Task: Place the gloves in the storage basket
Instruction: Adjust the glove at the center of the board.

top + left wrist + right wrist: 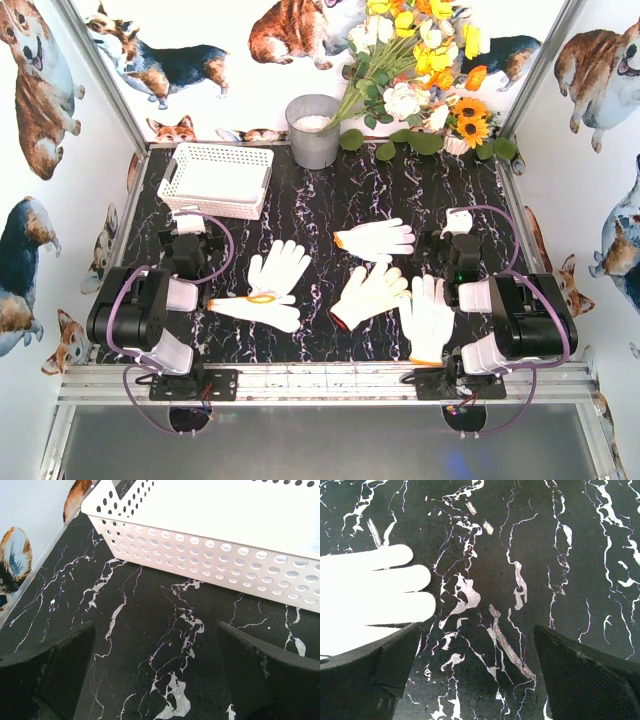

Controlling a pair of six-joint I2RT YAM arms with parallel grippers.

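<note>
Gloves (pixel 368 295), five in all, lie scattered on the black marbled table (pixel 320 200) between my two arms, none yet in the white lattice basket (pixel 212 205) at the far-left corner, a spot I judge favours the left arm for drop-offs. Left gripper (pixel 155 670) and right gripper (pixel 475 670) both stand wide and empty. Only the left wrist view shows the basket's perforated wall close ahead, and only the right wrist view shows one white glove (pixel 370 595) just beside that gripper's left finger.
</note>
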